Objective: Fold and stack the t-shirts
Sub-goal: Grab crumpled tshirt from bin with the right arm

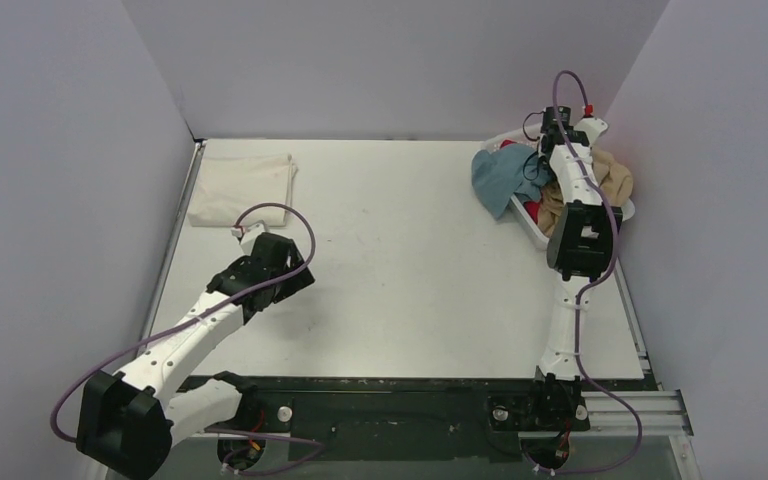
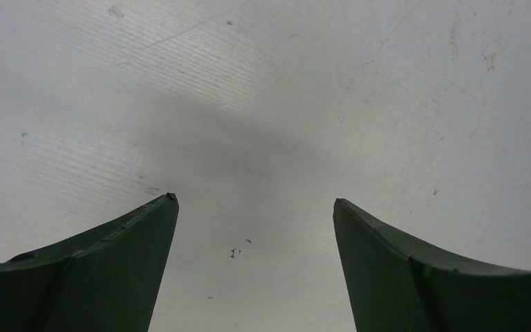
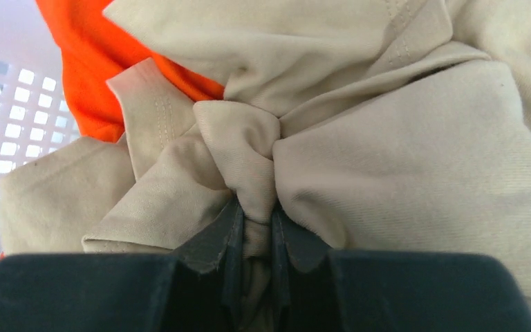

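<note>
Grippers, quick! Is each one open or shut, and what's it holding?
Left gripper: open, holding nothing.
Right gripper: shut on the tan shirt.

The fixed overhead camera looked down from above and behind both arm bases, wide enough to take in the whole table (image 1: 410,250) and its surrounding walls. The left wrist camera faced down past the left gripper (image 2: 256,207), its fingers spread, a short way above bare tabletop that the overhead view also covered. The right wrist camera sat closest, over the right gripper (image 3: 256,218) pinching the tan t-shirt (image 3: 401,180). The orange t-shirt (image 3: 90,62) and the basket (image 3: 0,117) lay at its left, in the overhead view's far-right corner.
</note>
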Tool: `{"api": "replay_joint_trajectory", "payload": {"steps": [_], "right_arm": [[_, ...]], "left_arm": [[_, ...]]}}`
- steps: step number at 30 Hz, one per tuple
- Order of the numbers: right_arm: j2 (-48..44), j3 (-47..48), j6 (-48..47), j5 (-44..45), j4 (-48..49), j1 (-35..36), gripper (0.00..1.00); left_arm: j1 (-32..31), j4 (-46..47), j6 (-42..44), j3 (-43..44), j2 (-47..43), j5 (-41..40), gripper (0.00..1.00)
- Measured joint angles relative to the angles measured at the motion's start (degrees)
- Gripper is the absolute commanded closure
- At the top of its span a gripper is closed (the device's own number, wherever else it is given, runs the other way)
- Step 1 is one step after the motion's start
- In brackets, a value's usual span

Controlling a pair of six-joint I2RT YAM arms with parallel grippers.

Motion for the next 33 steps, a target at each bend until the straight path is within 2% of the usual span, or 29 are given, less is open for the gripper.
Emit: {"api": "replay_joint_trajectory", "payload": {"steps": [4, 6, 9, 12, 14, 15, 19, 27, 33], "right_arm": [[2.4, 3.9, 4.3, 0.0, -2.4, -1.2, 1.0], [2.7, 4.4, 5.6, -1.2, -2.6, -1.9, 0.93], [2.4, 4.5, 5.0, -4.7, -2.2, -2.8, 0.72], [0.7, 3.0, 3.0, -8.7, -1.0, -3.2, 0.61], [-1.9, 0.2, 1.7, -10.8, 0.3, -3.3, 0.52], [-4.0, -1.9, 1.0, -11.8, 0.6, -3.3, 0.44], [-12.9, -8.2, -1.5, -14.2, 0.6, -3.3, 0.3], [-33.2, -21.2, -5.9, -14.1, 0.9, -4.1, 0.26], [-34.4, -27.2, -8.0, -13.8, 0.6, -7.7, 0.3]], "left_arm": [[0.0, 0.1, 0.0, 0.1, 3.4, 0.0, 0.07], [0.0, 0.1, 0.0, 0.3, 4.7, 0.0, 0.07], [0.0, 0.5, 0.0, 0.6, 6.1, 0.3, 0.07], [0.0, 0.7, 0.1, 0.7, 6.3, 0.9, 0.07], [0.0, 1.2, 0.2, 0.8, 6.3, 1.2, 0.07], [0.0, 1.4, 0.2, 0.8, 6.3, 1.5, 0.07], [0.0, 1.9, 0.3, 0.8, 5.5, 2.2, 0.07], [0.0, 2.6, 0.3, 0.8, 3.5, 2.5, 0.07], [0.0, 2.9, 0.5, 0.8, 3.4, 3.1, 0.07]]}}
